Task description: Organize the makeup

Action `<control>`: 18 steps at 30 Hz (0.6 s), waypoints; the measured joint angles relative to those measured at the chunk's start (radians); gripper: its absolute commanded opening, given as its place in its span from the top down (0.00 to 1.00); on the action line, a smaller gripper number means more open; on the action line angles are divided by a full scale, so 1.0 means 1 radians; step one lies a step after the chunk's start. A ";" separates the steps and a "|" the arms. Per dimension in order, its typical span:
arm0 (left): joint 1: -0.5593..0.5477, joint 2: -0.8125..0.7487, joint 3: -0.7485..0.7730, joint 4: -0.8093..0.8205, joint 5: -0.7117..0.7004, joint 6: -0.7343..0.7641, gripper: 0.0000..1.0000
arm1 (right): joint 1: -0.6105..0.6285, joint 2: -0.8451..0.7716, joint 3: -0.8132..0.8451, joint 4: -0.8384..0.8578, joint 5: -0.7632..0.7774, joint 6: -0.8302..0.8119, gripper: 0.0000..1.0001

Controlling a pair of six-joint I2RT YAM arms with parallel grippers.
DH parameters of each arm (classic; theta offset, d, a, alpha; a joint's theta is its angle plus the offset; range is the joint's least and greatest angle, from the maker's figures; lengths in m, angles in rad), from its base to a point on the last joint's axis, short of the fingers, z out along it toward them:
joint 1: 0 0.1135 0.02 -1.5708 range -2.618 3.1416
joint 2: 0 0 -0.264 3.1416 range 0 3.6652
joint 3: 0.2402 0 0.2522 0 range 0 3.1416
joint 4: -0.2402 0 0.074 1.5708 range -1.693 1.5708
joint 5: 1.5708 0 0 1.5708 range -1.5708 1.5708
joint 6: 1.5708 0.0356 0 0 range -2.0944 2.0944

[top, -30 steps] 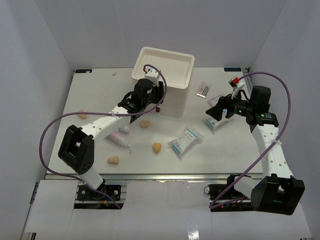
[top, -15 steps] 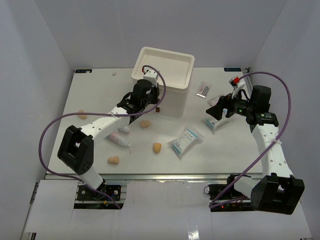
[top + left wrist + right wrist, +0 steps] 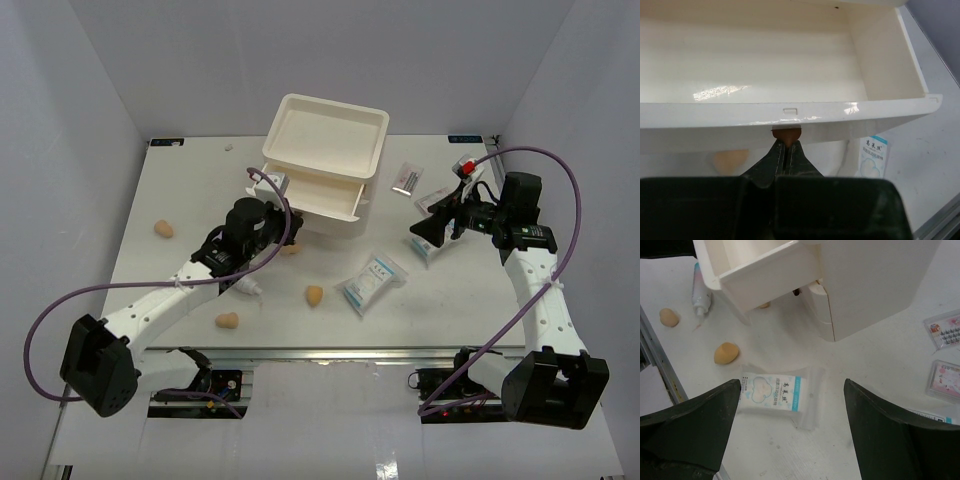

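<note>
- four tan sponges lie loose on the table (image 3: 450, 300): one under the left gripper, the middle sponge (image 3: 314, 294) at 6 o'clock of the cream box (image 3: 325, 150), the front sponge (image 3: 228, 320) at 7 o'clock near the near edge, and the far sponge (image 3: 163, 228) out by the 9 o'clock edge.
- a white-and-pink tube (image 3: 245, 285) lies flat at 9 o'clock of the middle sponge, just beside the left forearm.
- a blue-and-white packet (image 3: 372, 282) lies flat at 3 o'clock of the middle sponge, apart from it.
- a second packet (image 3: 428, 248) lies at 2 o'clock of the first.
- two small sachets (image 3: 405, 177) lie at 3 o'clock of the cream box, side by side, well apart from the sponges.
- the top drawer (image 3: 318, 200) of the cream box stands open toward 6 o'clock.
- the left gripper (image 3: 786, 147) is closed tight, its jaws pinching the brown knob (image 3: 786, 134) on the front of the top drawer.
- the right gripper (image 3: 432, 228) hangs over the second packet with its jaws spread wide, holding nothing; its wrist view shows the first packet on the table between the two fingers (image 3: 690, 425).
</note>
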 measured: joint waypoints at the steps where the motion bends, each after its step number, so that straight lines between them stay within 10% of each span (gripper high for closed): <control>1: 0.000 -0.027 -0.023 -0.002 0.006 -0.009 1.00 | 0.000 0.000 0.000 -0.006 -0.010 -0.015 0.10; 8: 0.000 -0.086 -0.079 -0.007 0.034 -0.071 0.38 | 0.010 0.000 0.000 -0.073 -0.076 -0.180 0.10; 18: -0.001 -0.100 -0.066 -0.022 0.075 -0.115 0.05 | 0.102 0.007 0.012 -0.347 -0.117 -0.677 0.05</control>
